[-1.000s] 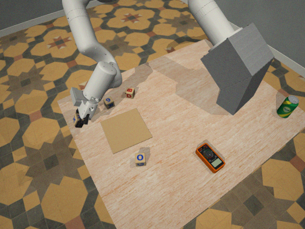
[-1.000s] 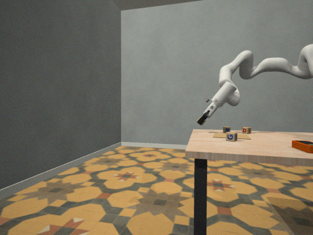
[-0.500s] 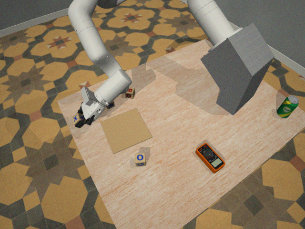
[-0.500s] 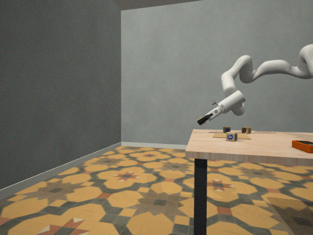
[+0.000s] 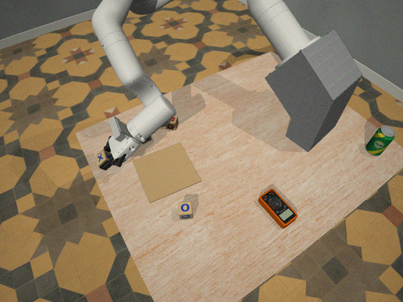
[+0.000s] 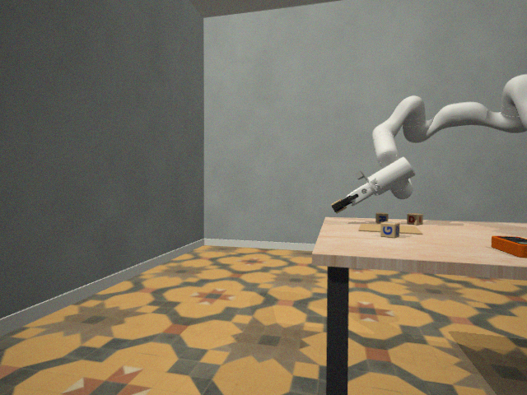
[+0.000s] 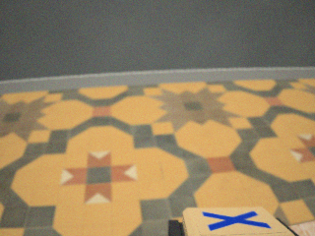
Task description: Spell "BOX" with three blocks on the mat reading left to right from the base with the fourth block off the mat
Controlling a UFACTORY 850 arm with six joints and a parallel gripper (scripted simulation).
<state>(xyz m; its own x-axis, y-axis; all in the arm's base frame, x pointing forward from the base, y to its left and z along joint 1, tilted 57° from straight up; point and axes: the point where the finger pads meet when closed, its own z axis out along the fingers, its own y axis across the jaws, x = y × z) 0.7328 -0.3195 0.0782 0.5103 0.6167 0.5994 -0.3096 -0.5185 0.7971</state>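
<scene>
Gripper (image 5: 109,160) half open, clenched on the X block (image 5: 101,157), raised and tilted just inside the table (image 5: 247,207) edge. Mat (image 5: 165,171) bare; O block (image 5: 185,209) nearby.

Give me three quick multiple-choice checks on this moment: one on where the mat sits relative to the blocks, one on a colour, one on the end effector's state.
1. How many blocks are on the mat?
A. none
B. one
C. three

2. What colour is the multimeter's casing?
A. green
B. orange
C. blue

3. What is the end effector doing?
A. open above the mat
B. shut on nothing
C. shut on the X block

Answers:
1 A: the O block and the red-lettered block stand on the table beside the mat.
2 B: the top view shows an orange case.
3 C: the fingers hold the X block above the table near its edge, tilted.
</scene>
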